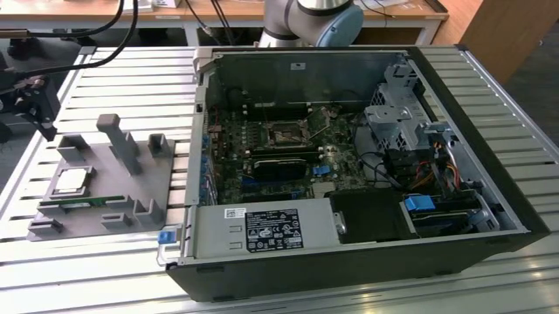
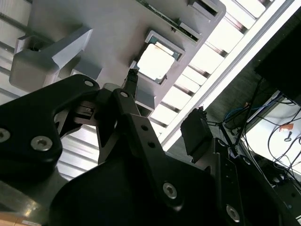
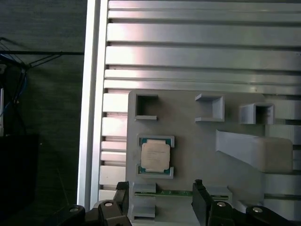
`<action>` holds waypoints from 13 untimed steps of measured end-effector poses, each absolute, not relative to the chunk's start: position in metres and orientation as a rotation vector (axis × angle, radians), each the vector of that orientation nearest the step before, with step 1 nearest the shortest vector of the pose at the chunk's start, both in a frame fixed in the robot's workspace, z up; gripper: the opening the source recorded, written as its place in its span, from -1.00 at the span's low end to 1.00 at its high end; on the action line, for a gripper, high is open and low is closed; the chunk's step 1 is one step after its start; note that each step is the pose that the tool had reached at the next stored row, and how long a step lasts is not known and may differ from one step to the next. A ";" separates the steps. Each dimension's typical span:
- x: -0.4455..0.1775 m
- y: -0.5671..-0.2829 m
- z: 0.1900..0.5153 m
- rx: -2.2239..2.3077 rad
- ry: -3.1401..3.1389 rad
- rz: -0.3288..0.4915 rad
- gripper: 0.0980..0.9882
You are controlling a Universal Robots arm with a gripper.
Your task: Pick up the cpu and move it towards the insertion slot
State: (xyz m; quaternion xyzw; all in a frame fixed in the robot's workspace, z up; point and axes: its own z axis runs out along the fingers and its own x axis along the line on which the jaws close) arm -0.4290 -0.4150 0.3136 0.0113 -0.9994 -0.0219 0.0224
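Gripper [image 3: 160,185] wide (and empty) near cpu [image 3: 155,157]

Open above cpu [image 3: 155,157]; tall post [image 3: 254,150] near

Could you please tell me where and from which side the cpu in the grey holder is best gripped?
Probably by two opposite edges, coming straight down from above: the cpu lies flat, silver top up, in a recess of the grey holder, whose brackets cover two edges and leave the other two open.
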 end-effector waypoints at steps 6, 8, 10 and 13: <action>-0.431 -0.417 0.307 0.035 -3.105 -0.068 0.23; -0.431 -0.418 0.305 0.036 -3.113 -0.068 0.23; -0.431 -0.418 0.304 0.036 -3.121 -0.068 0.23; -0.431 -0.419 0.300 0.037 -3.130 -0.069 0.23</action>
